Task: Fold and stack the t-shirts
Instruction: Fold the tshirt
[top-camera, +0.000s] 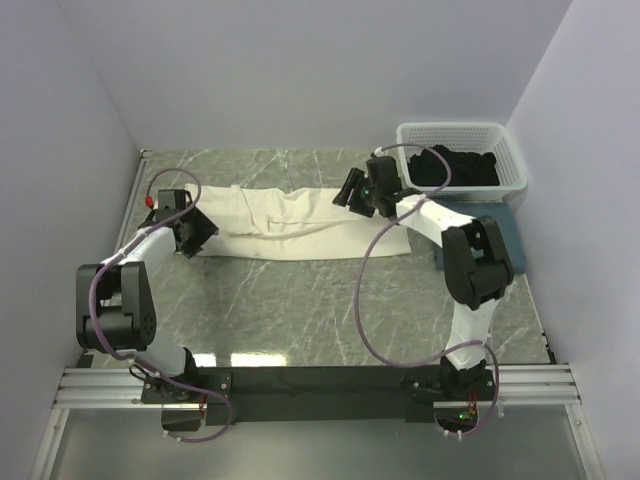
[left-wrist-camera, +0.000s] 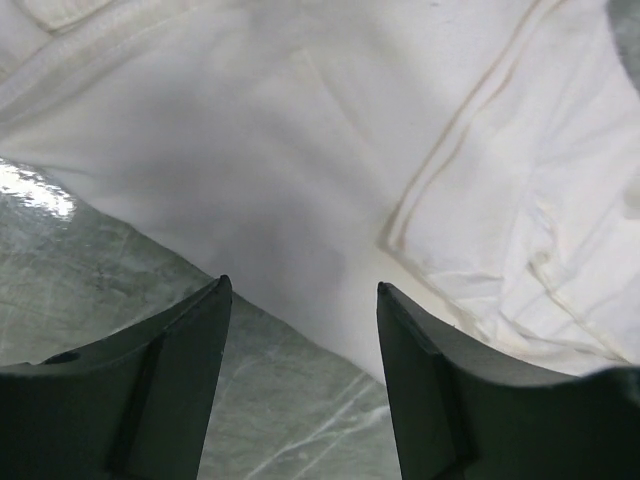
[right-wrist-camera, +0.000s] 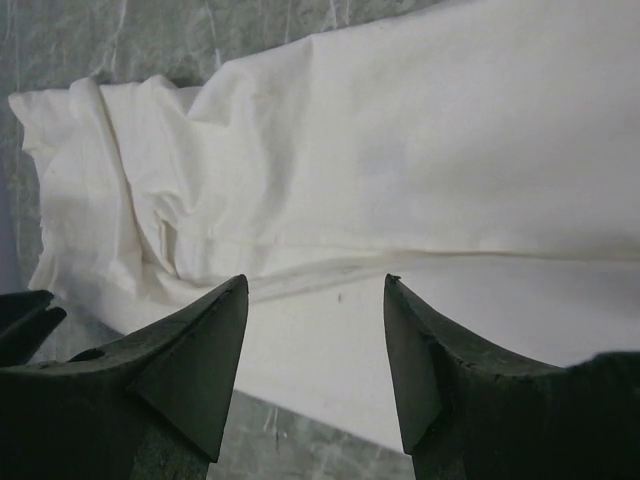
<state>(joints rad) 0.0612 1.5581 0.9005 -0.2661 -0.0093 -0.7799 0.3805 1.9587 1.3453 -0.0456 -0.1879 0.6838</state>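
the top external view looks steeply down from high behind the arm bases, which line the bottom of the frame, far enough off to take in the whole table (top-camera: 300, 310). the left wrist view peers close past the left gripper (left-wrist-camera: 303, 283) at frame bottom onto the cream-white t-shirt (left-wrist-camera: 300, 130); the right wrist view does likewise past the right gripper (right-wrist-camera: 315, 279). all three share that shirt

Grey-green marble-pattern table top (top-camera: 300, 310), white lattice plastic basket (top-camera: 455, 128) at 2 o'clock beside the right wall, aluminium rail frame (top-camera: 100, 385) along the 6 o'clock edge, black mounting plate (top-camera: 320, 385) across its middle, plain pale walls (top-camera: 300, 70) at 9, 12 and 3 o'clock.
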